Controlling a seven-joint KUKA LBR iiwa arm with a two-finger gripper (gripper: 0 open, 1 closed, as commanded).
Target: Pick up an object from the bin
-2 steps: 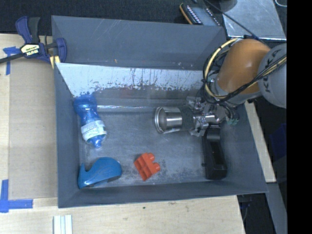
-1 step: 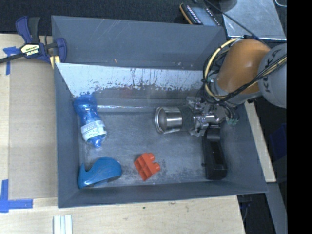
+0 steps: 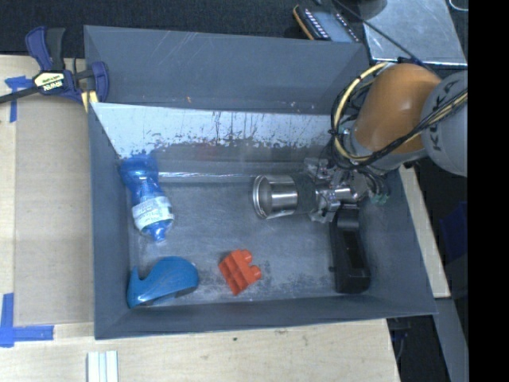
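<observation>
Your gripper (image 3: pixel 322 193) sits low in the right half of the grey metal bin (image 3: pixel 223 66). It is just beside the right end of a shiny steel cup (image 3: pixel 274 196) that lies on its side near the middle of the floor. From this angle you cannot tell whether the gripper is released or clenched. Nothing shows between its tips, so treat the cup as lying loose on the floor.

Watch first for a roll. If the tips meet the end of this smooth round cup instead of straddling its wall, it will likely skid or roll off to the left. Polished metal also gives little grip, so the cup may squirt out as the gripper closes.

Your second risk is the long black rectangular block (image 3: pixel 348 253) lying just in front of the gripper, touching it or very nearly. A further descent or a sideways shift could catch the block and drag it along, or jam the tips against it.

The crumpled blue plastic bottle (image 3: pixel 147 201), the blue curved plastic piece (image 3: pixel 163 281) and the orange-red toy block (image 3: pixel 238 270) lie well apart to the left, so they should not interfere.
</observation>
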